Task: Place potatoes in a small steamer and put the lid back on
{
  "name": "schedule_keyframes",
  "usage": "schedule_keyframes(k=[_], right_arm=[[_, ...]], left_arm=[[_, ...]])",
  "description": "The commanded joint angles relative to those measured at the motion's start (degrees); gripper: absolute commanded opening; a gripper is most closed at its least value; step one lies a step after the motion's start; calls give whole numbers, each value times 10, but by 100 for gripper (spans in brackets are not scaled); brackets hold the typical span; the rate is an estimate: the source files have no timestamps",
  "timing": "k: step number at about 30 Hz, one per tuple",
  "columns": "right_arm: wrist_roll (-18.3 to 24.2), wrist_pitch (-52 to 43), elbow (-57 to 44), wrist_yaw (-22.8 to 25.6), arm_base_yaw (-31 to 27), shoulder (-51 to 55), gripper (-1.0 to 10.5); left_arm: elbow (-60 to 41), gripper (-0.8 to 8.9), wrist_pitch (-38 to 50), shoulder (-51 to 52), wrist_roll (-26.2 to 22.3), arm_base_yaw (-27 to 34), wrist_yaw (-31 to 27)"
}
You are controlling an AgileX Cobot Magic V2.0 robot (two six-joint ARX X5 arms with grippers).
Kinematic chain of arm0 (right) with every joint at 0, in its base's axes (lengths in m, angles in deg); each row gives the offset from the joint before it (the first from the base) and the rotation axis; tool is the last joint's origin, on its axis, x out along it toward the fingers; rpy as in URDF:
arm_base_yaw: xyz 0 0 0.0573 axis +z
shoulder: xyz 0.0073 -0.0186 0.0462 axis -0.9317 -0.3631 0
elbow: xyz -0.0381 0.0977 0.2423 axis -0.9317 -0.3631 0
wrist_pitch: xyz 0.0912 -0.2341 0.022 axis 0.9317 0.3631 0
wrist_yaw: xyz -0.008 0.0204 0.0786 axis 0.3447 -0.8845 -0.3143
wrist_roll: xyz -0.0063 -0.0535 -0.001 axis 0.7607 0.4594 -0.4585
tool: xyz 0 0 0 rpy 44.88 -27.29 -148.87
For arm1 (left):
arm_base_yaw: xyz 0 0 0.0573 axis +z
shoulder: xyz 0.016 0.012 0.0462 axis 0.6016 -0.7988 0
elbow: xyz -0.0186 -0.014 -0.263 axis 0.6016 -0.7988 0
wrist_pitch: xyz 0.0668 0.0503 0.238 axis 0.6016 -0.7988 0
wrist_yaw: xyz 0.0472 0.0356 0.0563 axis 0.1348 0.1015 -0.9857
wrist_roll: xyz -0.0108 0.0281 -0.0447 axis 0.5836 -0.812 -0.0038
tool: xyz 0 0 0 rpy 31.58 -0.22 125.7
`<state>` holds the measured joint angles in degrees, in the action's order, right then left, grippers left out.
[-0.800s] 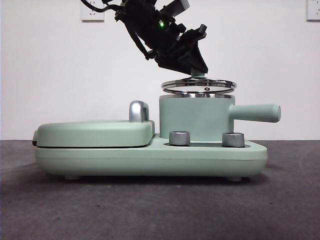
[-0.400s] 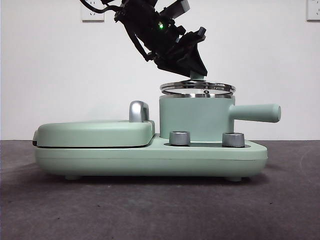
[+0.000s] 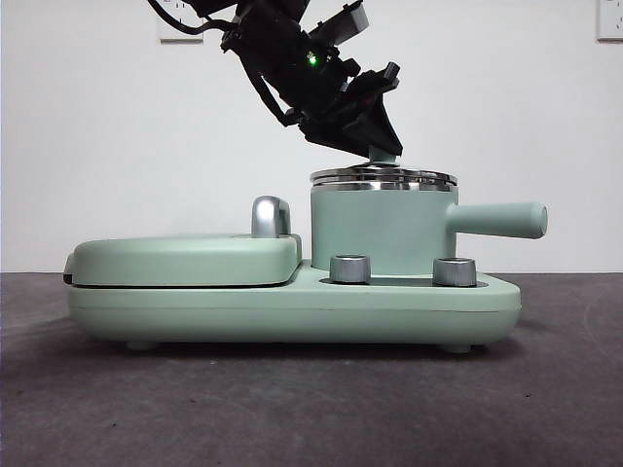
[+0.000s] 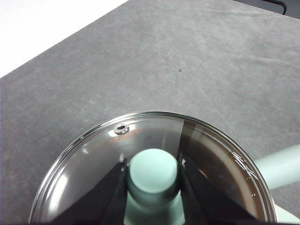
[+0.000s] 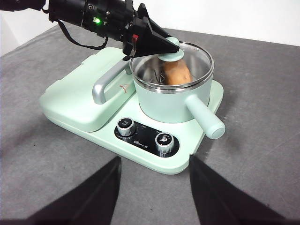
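The small steamer (image 3: 380,229) stands on the right side of the mint-green cooker base (image 3: 292,311), its side handle (image 3: 501,220) pointing right. The glass lid (image 3: 384,176) sits level on the steamer's steel rim. My left gripper (image 3: 382,154) comes down from the upper left and is shut on the lid's mint-green knob (image 4: 152,176). In the right wrist view the potato (image 5: 177,72) lies inside the steamer (image 5: 164,103), seen through the lid (image 5: 197,58). My right gripper (image 5: 154,158) is open and empty, held back above the table in front of the cooker.
A flat mint-green griddle cover (image 3: 185,258) with a chrome handle (image 3: 270,216) takes up the left of the base. Two steel dials (image 3: 349,269) (image 3: 454,271) stand at its front. The dark grey table (image 3: 292,409) spreads around the cooker.
The left gripper has lowered the lid from a tilted hover just above the steamer down onto its rim, where it now lies flat.
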<state>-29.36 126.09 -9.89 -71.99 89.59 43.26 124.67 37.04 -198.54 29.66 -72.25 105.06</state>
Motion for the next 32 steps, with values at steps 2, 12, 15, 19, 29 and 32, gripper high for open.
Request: schedule_keyframes(k=[2,12,15,19,29,32], right_arm=[[-6,-4,5,0,3,-1,222],[-7,-4,5,0,3,-1,222],[-7,-4,5,0,3,-1,222],[-7,-3,5,0,3,-1,222],[-6,-4,5,0,3,-1,222],[-7,-3,5,-1,3,-1,222]], left_arm=[[0,10,11,5,-7,-4,3],[-50,9,61,5,14,-4,27],[-50,9,67,5,15,-4,35],[-50,9,63,5,25,-3,36],[-49,249,22,42,38,-3,37],[-49,249,-21,77,55,3,46]])
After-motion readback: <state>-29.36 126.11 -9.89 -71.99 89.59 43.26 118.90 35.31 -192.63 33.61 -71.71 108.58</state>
